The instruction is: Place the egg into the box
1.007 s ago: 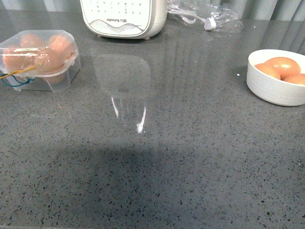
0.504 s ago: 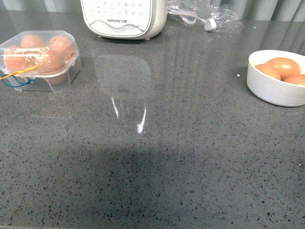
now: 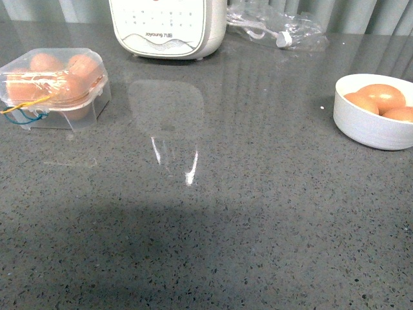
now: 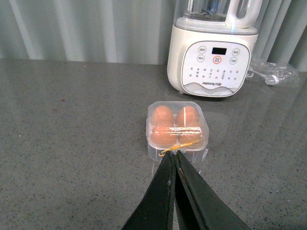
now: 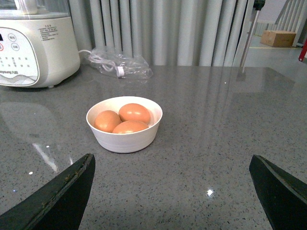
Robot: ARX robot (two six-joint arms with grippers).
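Neither hand shows in the front view: the box (image 3: pixel 55 86), lid shut over eggs, sits at the desk's (image 3: pixel 258 213) left edge, the bowl (image 3: pixel 373 119) with 3 eggs at the right edge. Left wrist view: left hand (image 4: pixel 174 155) pinched together, well back from the box. Right wrist view: right hand (image 5: pixel 172 175) spread wide, the egg (image 5: pixel 135 113) straight ahead, nearer this arm.
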